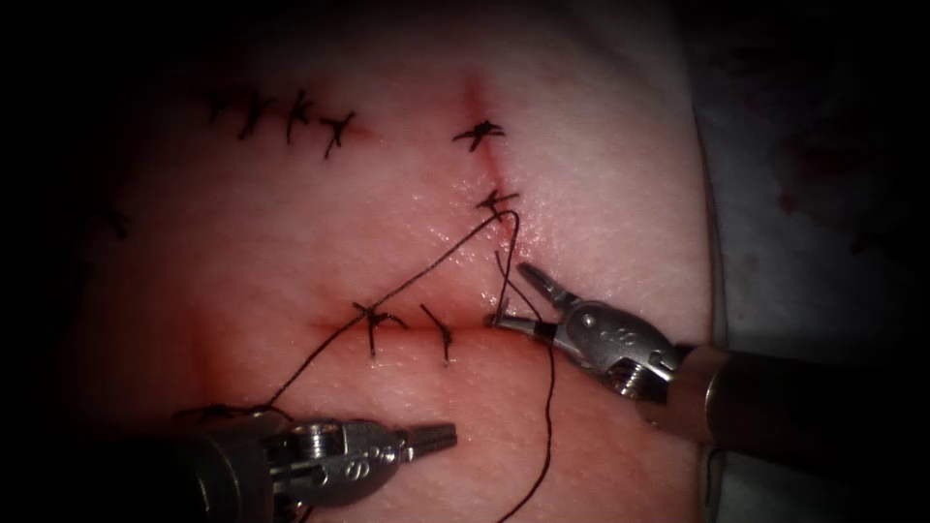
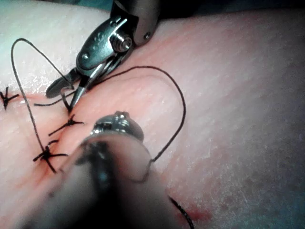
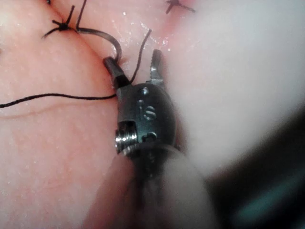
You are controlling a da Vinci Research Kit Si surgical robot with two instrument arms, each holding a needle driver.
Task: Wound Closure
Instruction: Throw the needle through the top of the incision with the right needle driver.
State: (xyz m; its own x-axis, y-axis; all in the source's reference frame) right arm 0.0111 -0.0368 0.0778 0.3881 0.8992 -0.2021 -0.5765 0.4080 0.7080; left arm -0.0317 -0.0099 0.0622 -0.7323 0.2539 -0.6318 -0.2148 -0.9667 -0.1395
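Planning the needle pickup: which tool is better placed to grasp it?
Right, probably. The right tool, jaws open and empty, sits at the cut, one jaw beside the needle, which seems lodged in the tissue. The left tool lies shut, holding nothing visible, well below the cut.

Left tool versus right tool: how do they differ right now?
The right tool has its jaws open at the cut, thread running between them; the left tool has its jaws shut, lower down, away from the cut. A curved needle lies by the right tool. Both lie over the tissue.
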